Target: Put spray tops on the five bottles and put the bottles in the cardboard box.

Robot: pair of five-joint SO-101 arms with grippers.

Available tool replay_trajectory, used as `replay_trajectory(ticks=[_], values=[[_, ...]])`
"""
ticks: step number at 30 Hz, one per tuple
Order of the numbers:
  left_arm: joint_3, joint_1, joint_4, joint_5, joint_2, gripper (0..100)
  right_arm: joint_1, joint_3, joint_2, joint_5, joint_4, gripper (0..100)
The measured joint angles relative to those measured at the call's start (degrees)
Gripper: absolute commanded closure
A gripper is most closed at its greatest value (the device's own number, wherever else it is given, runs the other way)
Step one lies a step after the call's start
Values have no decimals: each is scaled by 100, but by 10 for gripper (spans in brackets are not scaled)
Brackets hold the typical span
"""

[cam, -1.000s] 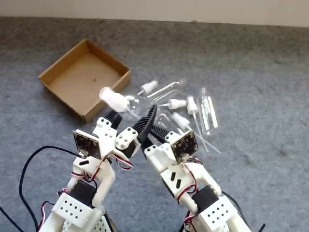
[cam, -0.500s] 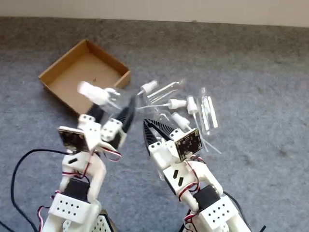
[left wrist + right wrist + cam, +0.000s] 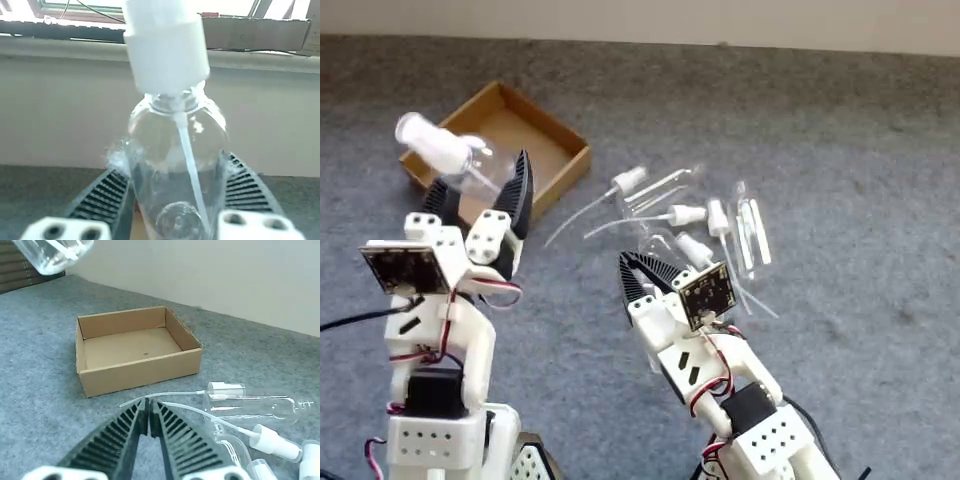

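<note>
- Left gripper [image 3: 480, 180] up in the air, seen in the high view in front of the near wall of the cardboard box [image 3: 548, 128].
- Its black fingers pinching a clear bottle [image 3: 472, 162] from both sides.
- On that bottle, a white spray top [image 3: 415, 130], with a thin tube going down inside.
- Bottle tilted, top end pointing toward the far left corner of the table [image 3: 840, 120].
- Cardboard box sitting open side up, close to the far left corner of the table.
- Right gripper [image 3: 623, 262] low, near the middle of the table, fingers pressed together with nothing between them.
- Just past the right gripper, a small heap of see-through bottles and white spray tops lying flat, to the right of the box.
- In the heap, a loose spray top [image 3: 688, 213] with its long thin tube pointing toward the box.
- Another spray top [image 3: 630, 180] right at the end of a lying bottle [image 3: 665, 184]; touching or only beside, cannot tell.
- One clear bottle at the right end of the heap.
- Heap and box apart, with grey table between.
</note>
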Motion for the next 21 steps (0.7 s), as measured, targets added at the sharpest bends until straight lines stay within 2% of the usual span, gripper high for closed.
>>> replay_trajectory(ticks=[4,13,21], values=[[-484,-44,9,-273,1099,912,0,0,0,0,0,991],[-2031,-62,9,-325,3666,912,0,0,0,0,0,991],[-3358,-536,9,-325,5899,912,0,0,0,0,0,991]])
